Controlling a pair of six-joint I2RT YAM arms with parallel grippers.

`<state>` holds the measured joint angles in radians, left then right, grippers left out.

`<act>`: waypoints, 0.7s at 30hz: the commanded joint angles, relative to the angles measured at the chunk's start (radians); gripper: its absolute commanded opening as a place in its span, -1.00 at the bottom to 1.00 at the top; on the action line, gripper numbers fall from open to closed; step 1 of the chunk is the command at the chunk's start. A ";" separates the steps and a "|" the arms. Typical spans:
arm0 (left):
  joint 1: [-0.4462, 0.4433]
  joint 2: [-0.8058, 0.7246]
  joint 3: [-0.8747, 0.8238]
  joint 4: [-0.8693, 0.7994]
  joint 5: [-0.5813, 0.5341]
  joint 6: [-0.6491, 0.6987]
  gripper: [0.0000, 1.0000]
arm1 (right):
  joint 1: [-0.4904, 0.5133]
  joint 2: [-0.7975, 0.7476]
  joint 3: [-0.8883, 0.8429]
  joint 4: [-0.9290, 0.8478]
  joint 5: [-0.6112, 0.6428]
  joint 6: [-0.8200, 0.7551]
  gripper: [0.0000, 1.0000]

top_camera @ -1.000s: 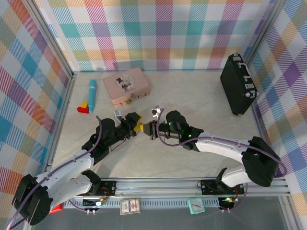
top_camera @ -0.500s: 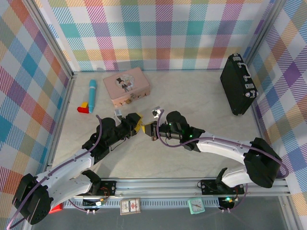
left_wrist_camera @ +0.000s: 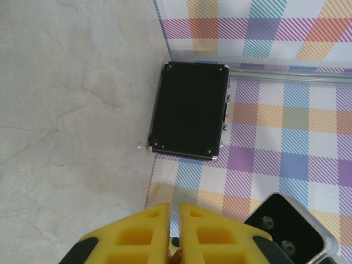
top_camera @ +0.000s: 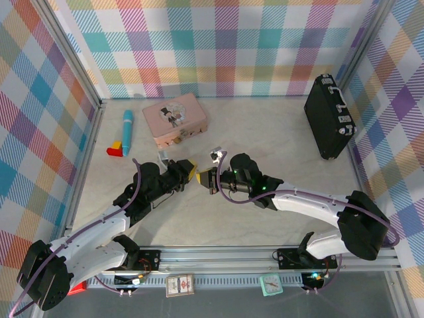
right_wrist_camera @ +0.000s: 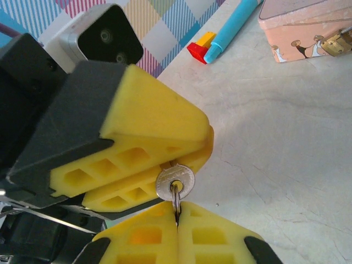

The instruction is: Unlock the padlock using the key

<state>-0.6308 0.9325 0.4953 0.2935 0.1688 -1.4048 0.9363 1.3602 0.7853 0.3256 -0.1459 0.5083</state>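
Key looks tiny, stiff, light and slippery. Left gripper is closing on its blade; right gripper pinches its ring. Best hold, I think: the round head. Padlock hangs on the tin, well apart.

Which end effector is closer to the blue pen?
Left. The left end effector lies between the blue pen and the right end effector, which meets it from the far side.
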 commanded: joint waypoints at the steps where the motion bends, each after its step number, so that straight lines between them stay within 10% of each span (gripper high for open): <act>1: -0.009 0.005 0.030 -0.005 -0.013 0.016 -0.94 | 0.007 -0.025 -0.001 0.006 0.006 -0.005 -1.00; 8: -0.008 0.016 0.029 -0.010 -0.031 0.068 -1.00 | 0.007 -0.056 -0.007 -0.025 0.071 0.028 -0.85; 15: 0.033 0.068 0.106 -0.128 -0.087 0.493 -1.00 | -0.002 -0.170 -0.179 0.159 0.224 0.191 -0.36; 21: 0.045 0.144 0.167 -0.077 0.080 0.787 -1.00 | -0.004 -0.141 -0.254 0.350 0.209 0.316 -0.18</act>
<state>-0.5907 1.0603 0.6132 0.2047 0.1574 -0.8501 0.9344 1.1999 0.5537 0.5018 0.0521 0.7280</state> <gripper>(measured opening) 0.045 0.408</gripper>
